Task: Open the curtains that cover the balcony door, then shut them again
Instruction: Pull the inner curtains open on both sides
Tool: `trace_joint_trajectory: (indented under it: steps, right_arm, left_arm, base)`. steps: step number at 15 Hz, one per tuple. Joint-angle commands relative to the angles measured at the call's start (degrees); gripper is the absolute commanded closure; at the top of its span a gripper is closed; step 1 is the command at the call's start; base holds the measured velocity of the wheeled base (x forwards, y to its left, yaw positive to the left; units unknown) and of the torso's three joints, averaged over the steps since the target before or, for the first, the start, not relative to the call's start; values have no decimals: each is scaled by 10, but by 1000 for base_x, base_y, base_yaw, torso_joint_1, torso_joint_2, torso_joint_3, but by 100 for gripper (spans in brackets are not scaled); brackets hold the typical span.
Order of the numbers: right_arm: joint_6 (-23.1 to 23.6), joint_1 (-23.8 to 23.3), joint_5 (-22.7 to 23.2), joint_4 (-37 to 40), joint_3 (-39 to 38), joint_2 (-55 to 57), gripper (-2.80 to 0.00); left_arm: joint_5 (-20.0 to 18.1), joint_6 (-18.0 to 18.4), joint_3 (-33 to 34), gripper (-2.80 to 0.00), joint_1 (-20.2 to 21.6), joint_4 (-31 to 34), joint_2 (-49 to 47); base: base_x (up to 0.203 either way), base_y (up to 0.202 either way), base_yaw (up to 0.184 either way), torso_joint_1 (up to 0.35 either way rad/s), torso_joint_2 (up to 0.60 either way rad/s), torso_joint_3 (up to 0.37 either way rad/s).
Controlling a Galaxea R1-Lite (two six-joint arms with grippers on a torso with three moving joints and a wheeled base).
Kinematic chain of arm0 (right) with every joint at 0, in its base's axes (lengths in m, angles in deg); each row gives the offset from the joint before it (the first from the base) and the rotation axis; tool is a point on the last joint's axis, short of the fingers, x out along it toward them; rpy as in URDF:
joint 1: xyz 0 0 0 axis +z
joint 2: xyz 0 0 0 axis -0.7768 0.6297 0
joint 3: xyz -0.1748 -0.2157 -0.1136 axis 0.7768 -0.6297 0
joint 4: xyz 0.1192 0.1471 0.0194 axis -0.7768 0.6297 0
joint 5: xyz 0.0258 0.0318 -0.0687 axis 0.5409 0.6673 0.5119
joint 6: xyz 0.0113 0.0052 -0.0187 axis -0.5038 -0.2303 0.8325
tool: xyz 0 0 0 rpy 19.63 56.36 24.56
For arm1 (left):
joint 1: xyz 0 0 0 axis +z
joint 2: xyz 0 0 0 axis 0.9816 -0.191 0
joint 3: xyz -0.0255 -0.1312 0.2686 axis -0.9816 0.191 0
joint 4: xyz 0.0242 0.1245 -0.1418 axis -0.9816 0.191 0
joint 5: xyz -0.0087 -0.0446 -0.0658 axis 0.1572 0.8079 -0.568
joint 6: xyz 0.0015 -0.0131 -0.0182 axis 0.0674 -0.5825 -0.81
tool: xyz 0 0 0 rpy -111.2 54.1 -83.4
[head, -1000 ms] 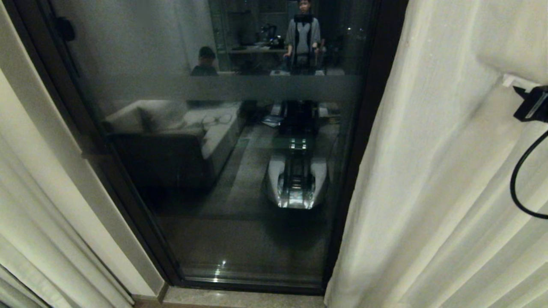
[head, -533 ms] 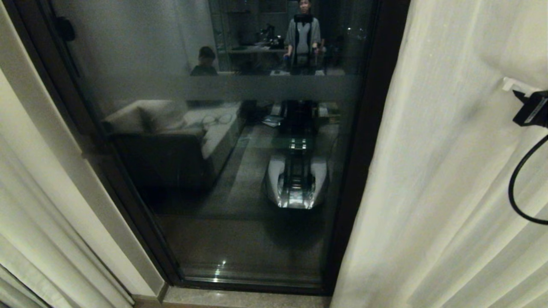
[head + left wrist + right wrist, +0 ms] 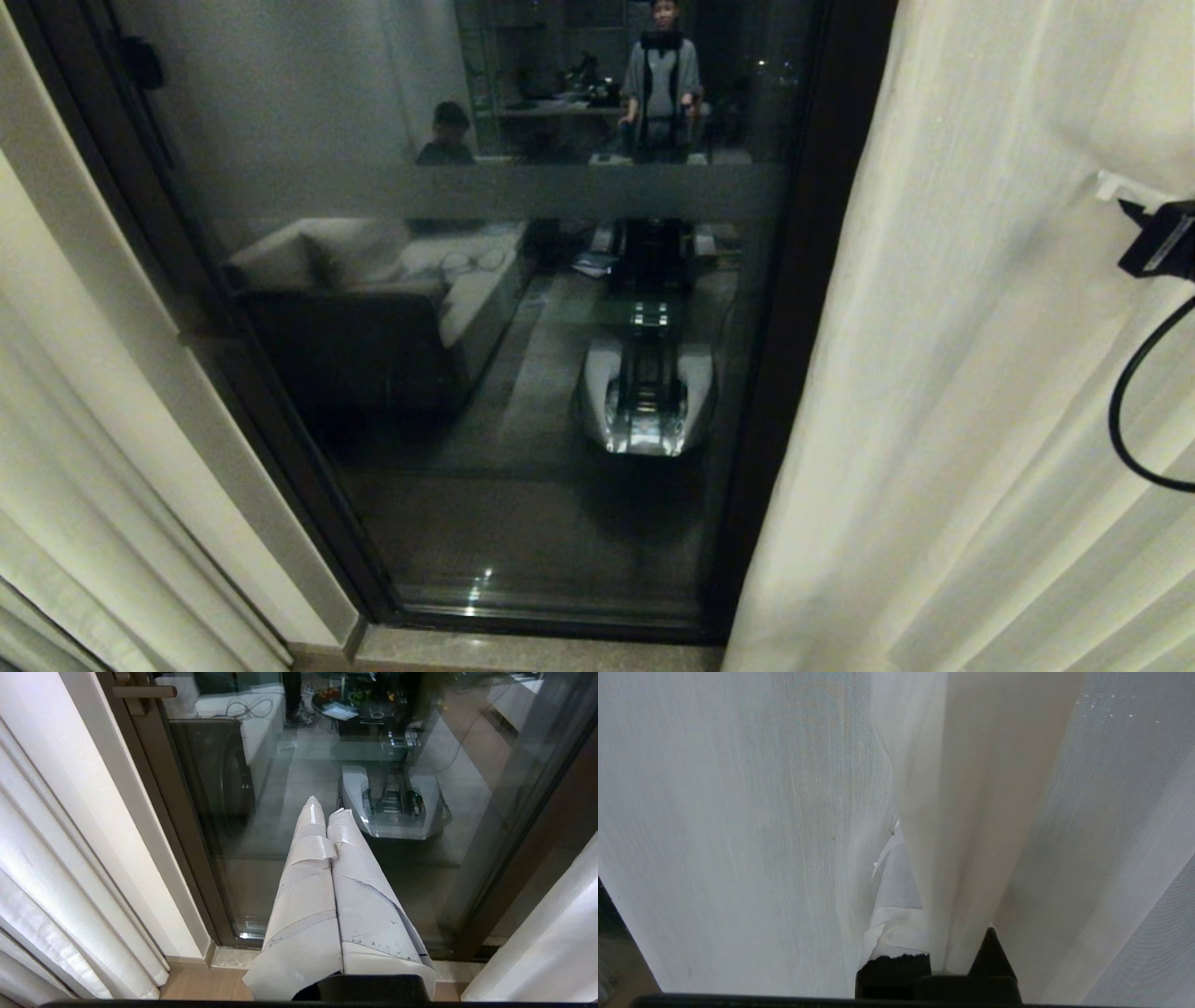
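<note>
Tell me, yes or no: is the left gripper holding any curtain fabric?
No: the left gripper is shut on nothing, pointing at the balcony door, clear of the curtains.

Your head camera is looking down at the balcony door; your left wrist camera is sharing it; your right is pressing into the curtains.

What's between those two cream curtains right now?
Head view: between the left curtain and the right curtain stands the uncovered balcony door, its dark glass reflecting the room.
</note>
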Motion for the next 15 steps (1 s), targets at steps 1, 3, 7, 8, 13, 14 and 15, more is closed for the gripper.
trace_joint_trajectory:
  steps: [1, 3, 7, 8, 13, 14, 15]
  right_arm:
    - [-1, 0, 1, -4, 0, 1, 0]
    - [-1, 0, 1, -4, 0, 1, 0]
    - [-1, -3, 2, -4, -1, 0, 0]
    - [-1, -3, 2, -4, -1, 0, 0]
    - [0, -3, 2, -4, -1, 0, 0]
    - [-1, -3, 2, -4, -1, 0, 0]
    - [-1, -4, 2, -4, -1, 0, 0]
  left_arm:
    - [0, 0, 0, 0, 0, 0, 0]
    - [0, 0, 0, 0, 1, 0, 0]
    - [0, 0, 0, 0, 0, 0, 0]
    - [0, 0, 0, 0, 0, 0, 0]
    - [0, 0, 0, 0, 1, 0, 0]
    - [0, 0, 0, 0, 1, 0, 0]
    - [0, 0, 0, 0, 0, 0, 0]
  base:
    - [0, 0, 0, 0, 0, 0]
    - [0, 0, 0, 0, 0, 0]
    - [1, -47, 3, -2, 1, 2]
    - [0, -174, 2, 5, 1, 2]
    - [0, -192, 2, 2, 0, 4]
    - [0, -188, 1, -6, 2, -2]
    - [0, -190, 2, -2, 2, 3]
